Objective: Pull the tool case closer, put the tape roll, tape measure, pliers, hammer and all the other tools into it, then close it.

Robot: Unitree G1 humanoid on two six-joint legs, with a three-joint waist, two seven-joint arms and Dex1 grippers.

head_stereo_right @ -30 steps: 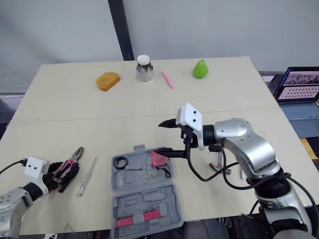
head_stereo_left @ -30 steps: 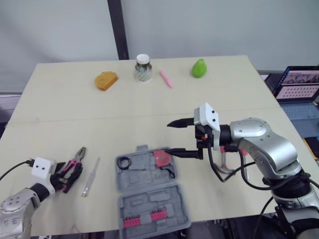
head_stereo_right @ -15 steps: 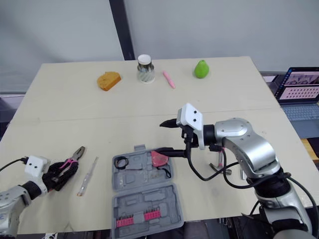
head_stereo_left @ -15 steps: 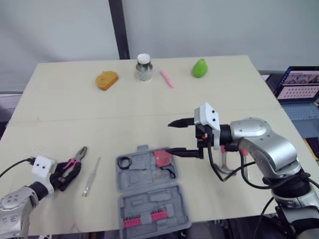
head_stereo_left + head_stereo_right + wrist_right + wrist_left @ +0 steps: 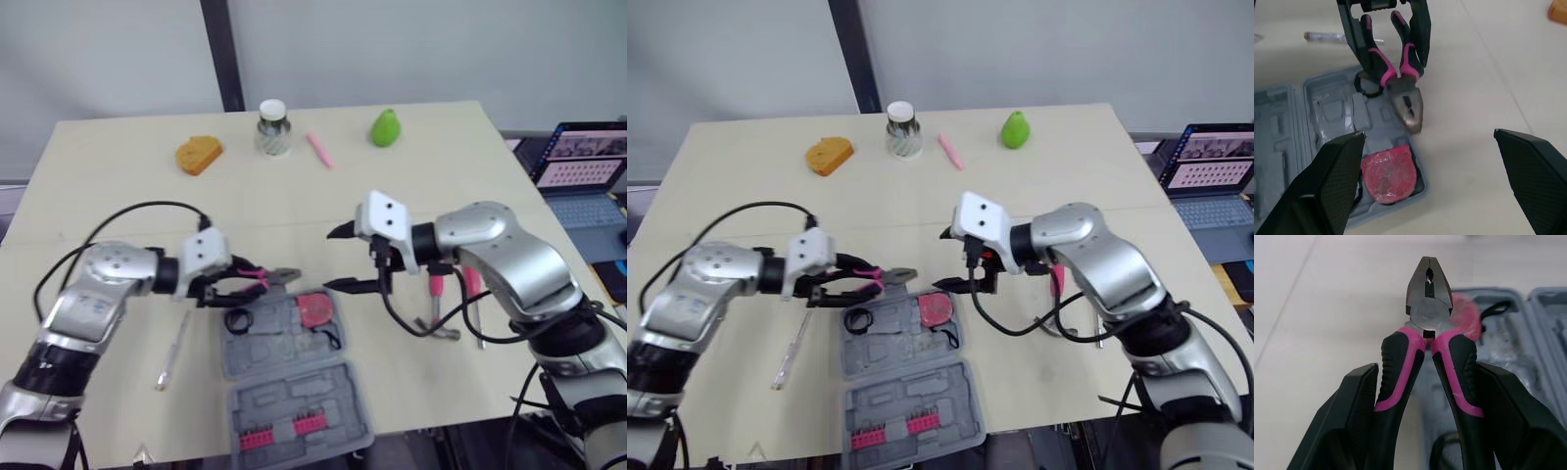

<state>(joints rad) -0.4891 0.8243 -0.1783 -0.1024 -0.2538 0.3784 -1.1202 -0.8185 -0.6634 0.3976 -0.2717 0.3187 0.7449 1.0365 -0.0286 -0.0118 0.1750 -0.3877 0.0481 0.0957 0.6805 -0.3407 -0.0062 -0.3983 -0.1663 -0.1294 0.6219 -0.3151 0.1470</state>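
Two tools already lie in the case (image 5: 286,390): the tape measure (image 5: 314,309) in the far-right pocket and the black tape roll (image 5: 238,319) at far left. The case sits open on the counter (image 5: 118,157), near its front edge.

Left jaws are clamped on the pink-black handles of the pliers (image 5: 263,281), nose toward the right arm, above the case's far rim and not yet in. Right jaws are spread wide and empty, hovering just beyond the case's far-right corner, near the pliers' nose.

Step in hand, as I read it: hand the pliers to the right arm, then seat them.
- Bring the right jaws to the nose and close them on it before the left ones let go.
- Carry them over a free moulded recess and turn them to match its long axis.
- Lower them flat until the handles touch plastic, then let go. A drop risks a bounce onto the tape measure.

To come: the screwdriver (image 5: 173,348) left of the case, and the pink-handled tools (image 5: 434,287) by the right arm.
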